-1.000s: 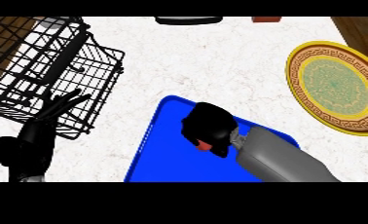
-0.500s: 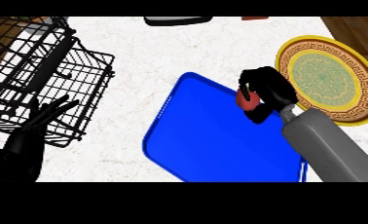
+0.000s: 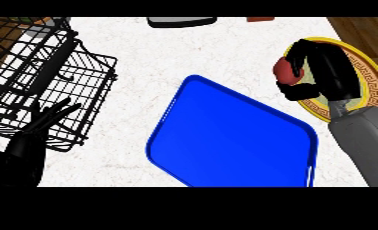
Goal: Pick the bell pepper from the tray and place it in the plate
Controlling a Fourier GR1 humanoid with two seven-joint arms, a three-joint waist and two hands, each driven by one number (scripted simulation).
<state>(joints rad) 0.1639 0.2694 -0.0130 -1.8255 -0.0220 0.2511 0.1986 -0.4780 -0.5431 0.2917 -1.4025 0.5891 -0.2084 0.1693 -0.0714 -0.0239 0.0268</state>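
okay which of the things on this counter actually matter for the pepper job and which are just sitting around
Part of the job: the red bell pepper, held in the right hand; the blue tray; the yellow-rimmed plate.

Just lying about: the black wire basket beside the resting left hand; a dark object and a brown object at the far edge.

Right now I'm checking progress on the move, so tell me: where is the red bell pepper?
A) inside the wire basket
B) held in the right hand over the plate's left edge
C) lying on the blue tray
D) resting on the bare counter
B: the right hand is curled round the bell pepper above the left edge of the plate, while the blue tray carries nothing.
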